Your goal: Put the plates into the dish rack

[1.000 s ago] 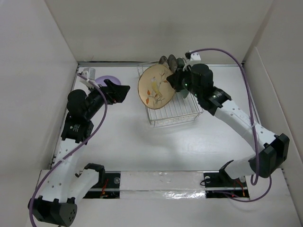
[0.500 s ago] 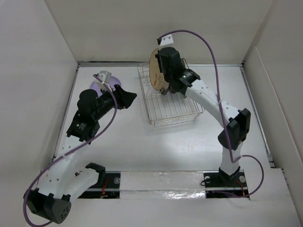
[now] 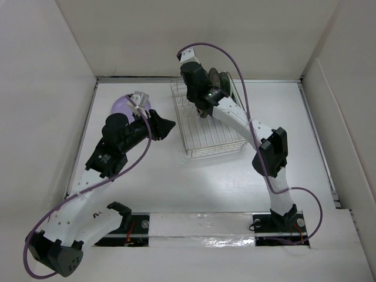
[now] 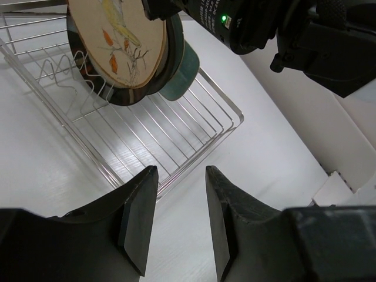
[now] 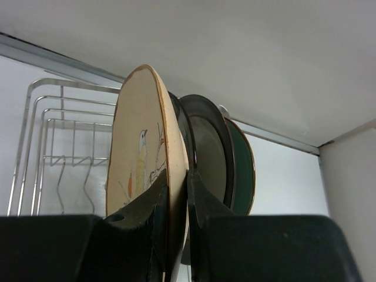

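Note:
The tan bird plate (image 5: 138, 153) stands upright on edge, with my right gripper (image 5: 178, 188) shut on its rim at the back of the dish rack (image 3: 214, 132). Right behind it in the rack stand a dark-rimmed plate (image 5: 208, 147) and a green one (image 5: 245, 164). In the left wrist view the bird plate (image 4: 114, 35) has its lower edge down among the rack's tines (image 4: 88, 82). The lavender plate (image 3: 122, 104) lies at the back left, partly hidden by my left arm. My left gripper (image 4: 180, 170) hovers over bare table just left of the rack, open and holding nothing.
White walls close in the table at the back and on both sides; the rack's far end is near the back wall (image 3: 194, 41). A purple cable (image 3: 235, 56) loops above my right arm. The front rows of the rack (image 4: 158, 135) hold no plates.
My right arm swung the bird plate further back at the rack and turned it upright against the other plates. My left gripper narrowed its jaws and moved right, towards the rack.

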### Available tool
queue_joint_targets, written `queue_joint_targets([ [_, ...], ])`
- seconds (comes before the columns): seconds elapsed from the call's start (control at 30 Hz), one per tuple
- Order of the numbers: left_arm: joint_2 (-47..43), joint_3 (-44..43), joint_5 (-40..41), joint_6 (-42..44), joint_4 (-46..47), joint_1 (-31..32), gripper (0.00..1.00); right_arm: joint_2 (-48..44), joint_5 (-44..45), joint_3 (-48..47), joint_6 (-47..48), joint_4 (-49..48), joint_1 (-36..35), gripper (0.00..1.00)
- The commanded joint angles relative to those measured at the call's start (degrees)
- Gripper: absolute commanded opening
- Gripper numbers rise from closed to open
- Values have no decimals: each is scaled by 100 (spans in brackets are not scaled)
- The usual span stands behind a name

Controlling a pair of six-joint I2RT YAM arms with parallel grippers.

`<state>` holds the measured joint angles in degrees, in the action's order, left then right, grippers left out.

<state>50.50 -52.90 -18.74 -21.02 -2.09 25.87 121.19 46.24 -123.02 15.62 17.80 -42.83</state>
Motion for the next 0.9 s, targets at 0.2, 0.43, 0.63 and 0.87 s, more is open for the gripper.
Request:
queue_joint_targets([
  [0.2, -128, -167, 327, 159, -28, 59, 45, 19, 44, -609, 381, -1121, 134, 0],
  [0.43, -172, -176, 530, 177, -64, 59, 52, 151, -89, -345, 205, -1112, 249, 0],
  [0.63, -207, -176, 582, 177, -64, 59, 51, 291, -97, -460, 293, -1051, 249, 0],
  [0.87, -225, -168, 635, 185, -64, 59, 51, 406, -247, -275, -14, -963, 249, 0],
])
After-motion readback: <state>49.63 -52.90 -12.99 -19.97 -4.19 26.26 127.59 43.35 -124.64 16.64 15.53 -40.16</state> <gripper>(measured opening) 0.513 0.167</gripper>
